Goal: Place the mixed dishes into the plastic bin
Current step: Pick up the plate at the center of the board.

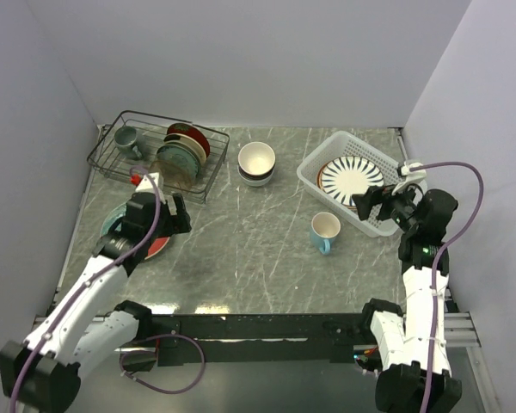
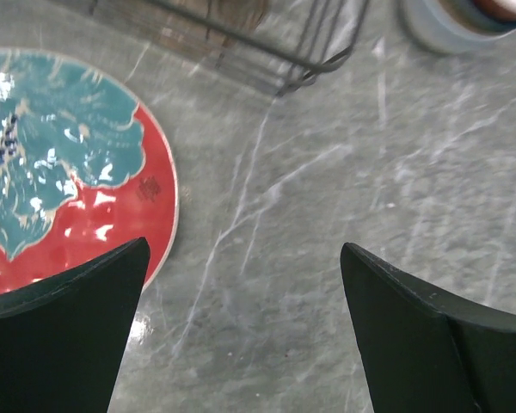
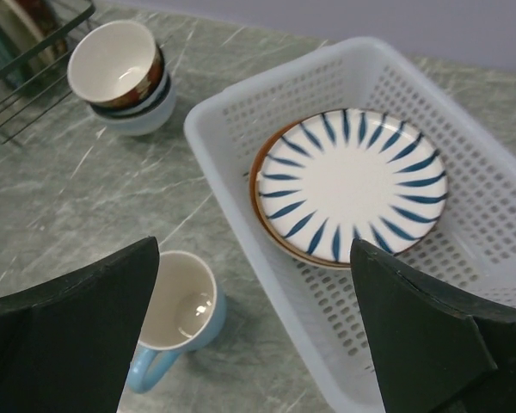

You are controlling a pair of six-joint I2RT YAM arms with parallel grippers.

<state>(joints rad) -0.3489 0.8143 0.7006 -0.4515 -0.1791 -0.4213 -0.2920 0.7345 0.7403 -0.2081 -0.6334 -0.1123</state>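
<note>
Plates inside white bin

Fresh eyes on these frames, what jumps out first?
The navy-striped plate stands out most, lying on a brown-rimmed plate inside the white plastic bin at the right rear of the table. Next is the red plate with a teal pattern, flat at left beside the black wire rack, the open left end effector over its edge. A light blue mug stands upright beside the bin.
</note>
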